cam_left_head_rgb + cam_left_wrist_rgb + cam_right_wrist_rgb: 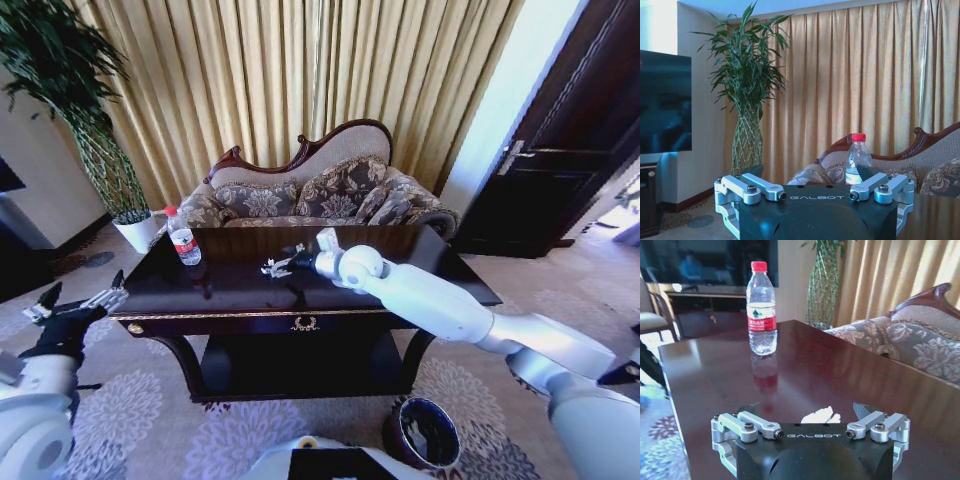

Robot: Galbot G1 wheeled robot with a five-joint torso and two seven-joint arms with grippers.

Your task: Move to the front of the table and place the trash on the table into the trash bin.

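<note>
The right gripper [277,266] is reaching low over the middle of the table [230,297], its fingers spread wide on either side of a crumpled white paper scrap [821,415] lying on the glossy dark top. The clear bottle [183,237], red-capped and red-labelled, is standing upright near the table's far left corner. The left gripper [78,302] is hovering wide open beside the table's left end. The trash bin [424,433] is sitting on the carpet.

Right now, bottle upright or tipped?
Upright. The bottle stands on its base on the table, red cap up, apart from the right gripper.
</note>
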